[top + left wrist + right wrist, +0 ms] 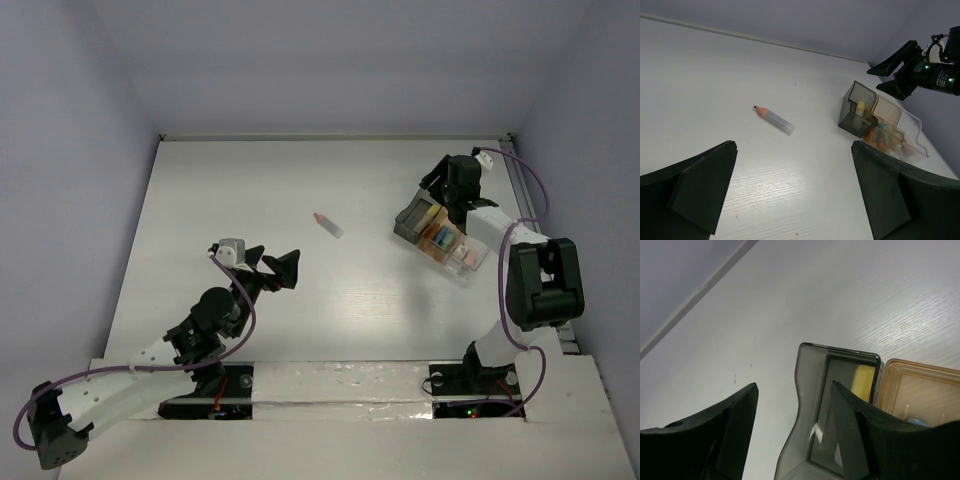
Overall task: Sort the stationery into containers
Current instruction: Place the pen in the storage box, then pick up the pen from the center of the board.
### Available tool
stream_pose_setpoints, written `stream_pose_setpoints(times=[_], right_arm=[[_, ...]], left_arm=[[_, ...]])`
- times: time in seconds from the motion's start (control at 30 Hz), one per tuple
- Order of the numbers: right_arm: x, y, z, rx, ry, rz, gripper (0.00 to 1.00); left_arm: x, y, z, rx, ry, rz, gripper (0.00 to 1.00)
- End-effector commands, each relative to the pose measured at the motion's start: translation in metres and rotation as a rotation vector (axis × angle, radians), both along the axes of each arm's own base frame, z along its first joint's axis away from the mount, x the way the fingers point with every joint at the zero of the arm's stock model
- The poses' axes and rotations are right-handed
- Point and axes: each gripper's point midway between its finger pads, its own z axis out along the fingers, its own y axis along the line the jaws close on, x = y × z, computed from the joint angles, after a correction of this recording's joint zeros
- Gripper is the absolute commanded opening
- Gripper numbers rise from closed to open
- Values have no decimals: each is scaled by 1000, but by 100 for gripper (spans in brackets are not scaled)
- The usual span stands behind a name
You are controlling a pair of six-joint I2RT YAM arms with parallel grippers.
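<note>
Pencil stub [774, 120] found ahead of wide-spread left claw [794, 150], axis slanted across gap; right claw [792, 400], also spread, judged farther

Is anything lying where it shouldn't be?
Yes. One pencil-like piece with an orange tip lies alone on the table, well to the left of the row of bins, where the other coloured pieces sit. Nothing looks spilled or broken.

An orange-tipped clear piece [774, 118] lies on the worktop [705, 70], well apart from the containers [852, 122]; the left pincer [794, 146] gapes wide, empty.
</note>
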Motion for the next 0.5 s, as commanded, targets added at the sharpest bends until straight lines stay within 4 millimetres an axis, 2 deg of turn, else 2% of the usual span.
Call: stream_pose_setpoints(times=[0.0, 0.07, 0.1, 0.17, 0.2, 0.23, 0.3, 0.33, 0.37, 0.4, 0.43, 0.47], right_arm=[[0, 5, 42, -46, -94, 91, 65], [0, 23, 54, -52, -131, 189, 51], [-1, 43, 65, -84, -149, 269, 35], [-6, 64, 66, -128, -115, 348, 12], [-6, 74, 60, -168, -88, 395, 2], [-10, 97, 64, -185, -69, 463, 0], [-14, 123, 62, -235, -54, 573, 0], [-23, 144, 43, -252, 13, 646, 0], [-21, 161, 54, -258, -2, 703, 1], [-23, 174, 52, -289, 8, 762, 8], [-24, 185, 35, -307, 55, 803, 14], [-33, 200, 27, -328, 87, 857, 21]], left_arm=[[0, 0, 9, -44, -22, -1, 99], [-1, 0, 10, -46, -24, -1, 99], [-1, 0, 9, -44, -22, -1, 99], [-1, -1, 10, -47, -25, -7, 96], [-1, -1, 10, -44, -26, -10, 94], [-1, -2, 8, -38, -24, -12, 91], [0, -4, 8, -34, -23, -14, 73], [0, -4, 6, -29, -19, -14, 66], [0, -3, 7, -29, -19, -10, 51], [0, -3, 7, -29, -19, -8, 45], [1, -2, 6, -30, -18, -4, 41], [1, -1, 7, -33, -18, -1, 37]])
